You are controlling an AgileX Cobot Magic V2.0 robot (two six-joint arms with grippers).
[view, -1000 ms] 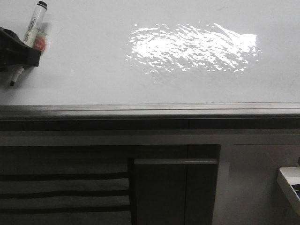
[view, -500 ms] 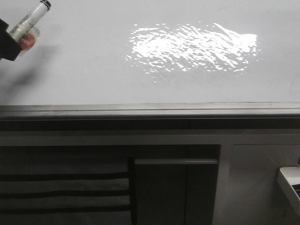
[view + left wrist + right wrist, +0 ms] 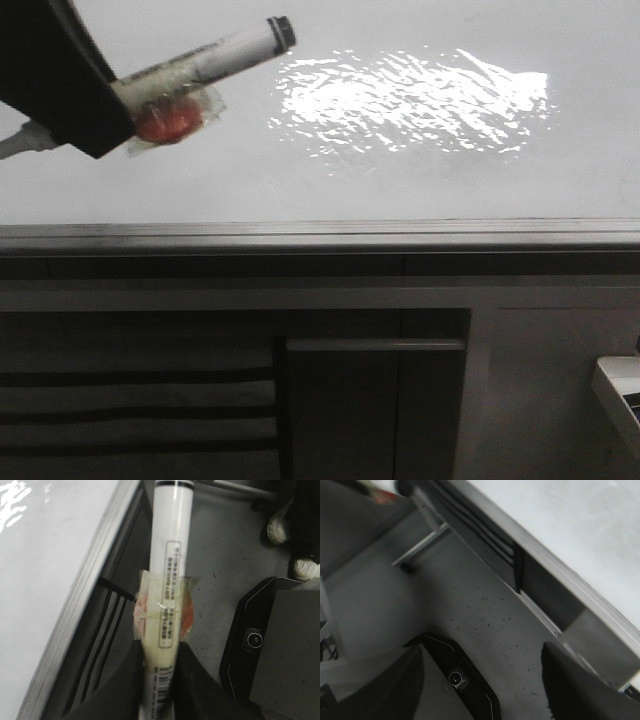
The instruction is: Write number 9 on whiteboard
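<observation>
One marker was pinched in the left hand, which reached in from the upper left corner of the front view over the whiteboard. It lay at a slant, its black-ringed end pointing up and to the right toward the bright rippled glare patch, and its other end poked out behind the hand at the picture's left edge. A crumpled bit of clear wrap with something red-orange inside clung to the barrel just beside the fingers. In the left wrist view the two dark fingers pressed against both sides of the white barrel, whose printed label and barcode faced the camera.

No stroke of the number 9 showed on the board's visible surface; it looked plain white apart from the glare. A grey metal edge strip ran along the board's near side, with dark cabinet panels below it.

Both fingers of the right hand stood spread wide apart at the edges of the right wrist view, with nothing between them, over a speckled grey floor beside the board's edge.
</observation>
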